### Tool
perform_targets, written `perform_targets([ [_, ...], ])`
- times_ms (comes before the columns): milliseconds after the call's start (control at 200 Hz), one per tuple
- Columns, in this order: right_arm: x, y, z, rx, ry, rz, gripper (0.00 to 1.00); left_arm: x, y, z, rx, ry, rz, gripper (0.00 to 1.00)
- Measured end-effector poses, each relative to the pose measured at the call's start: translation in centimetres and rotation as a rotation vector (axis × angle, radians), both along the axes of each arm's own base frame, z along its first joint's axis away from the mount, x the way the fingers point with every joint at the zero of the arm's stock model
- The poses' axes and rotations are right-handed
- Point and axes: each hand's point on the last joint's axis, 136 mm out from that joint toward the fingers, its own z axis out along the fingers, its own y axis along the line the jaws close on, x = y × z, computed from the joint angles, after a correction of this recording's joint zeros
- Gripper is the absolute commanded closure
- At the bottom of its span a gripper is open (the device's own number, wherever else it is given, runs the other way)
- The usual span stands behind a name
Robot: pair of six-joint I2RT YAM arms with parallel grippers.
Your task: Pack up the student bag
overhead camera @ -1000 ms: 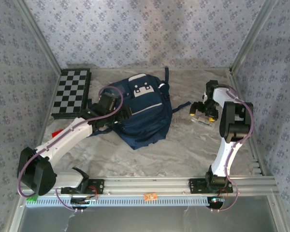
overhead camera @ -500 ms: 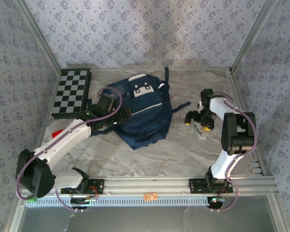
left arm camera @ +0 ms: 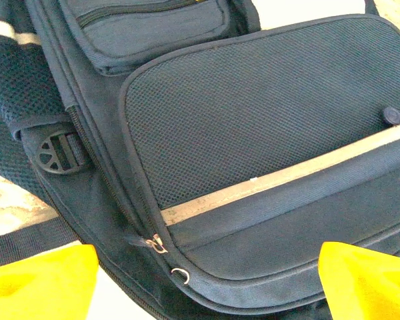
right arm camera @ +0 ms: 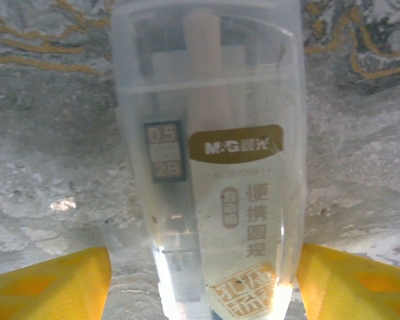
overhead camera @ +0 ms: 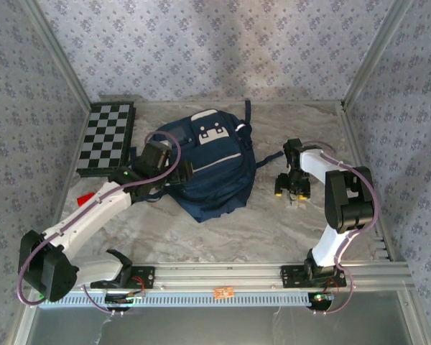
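Over the bag (overhead camera: 208,162) the left pincer (left arm camera: 207,280) gapes empty; right of the bag the right pincer (right arm camera: 203,280) straddles a clear case (right arm camera: 207,167), unclamped.

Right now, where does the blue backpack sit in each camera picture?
Top view: the student bag lies near the centre, toward the back.
Left wrist view: its mesh pocket and grey stripe, close up.
Right wrist view: a clear case on the marble table.
Shared landmark: that marble table.

One navy blue fabric backpack (overhead camera: 208,169), one black-and-white chequered board (overhead camera: 108,136), one small red object (overhead camera: 85,198), one clear plastic stationery case (right arm camera: 207,167) at the right claw (right arm camera: 203,267).
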Motion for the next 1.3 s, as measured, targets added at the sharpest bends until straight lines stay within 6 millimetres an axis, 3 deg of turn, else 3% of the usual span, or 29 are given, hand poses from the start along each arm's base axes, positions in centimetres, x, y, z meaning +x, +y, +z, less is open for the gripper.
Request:
perform_targets([
  [355,-0.4,-0.1,-0.4,-0.008,0.007,-0.008,0.49,-0.8,-1.1,0.0,0.09,-0.047,-0.117,0.12],
  [520,-0.3,-0.1,0.0,-0.006,-0.009,-0.007,0.53,-0.8,-1.7,0.2,0.169,-0.067,-0.179,0.11],
  [690,0.2,0.1,2.5,0.009,-0.093,-0.003,0.54,-0.9,-3.8,1.1,0.243,-0.118,-0.286,0.11],
  [975,-1.3,2.9,7.6,0.071,-0.211,0.074,0.55,-2.1,-8.0,-0.5,0.337,-0.128,-0.528,0.11],
  [1139,-2.7,4.4,8.6,0.105,-0.209,0.104,0.55,-2.4,-10.6,-1.8,0.402,-0.133,-0.646,0.11],
  [1299,-3.7,5.4,9.0,0.125,-0.196,0.125,0.56,-0.7,-10.9,-2.3,0.48,-0.165,-0.64,0.16],
])
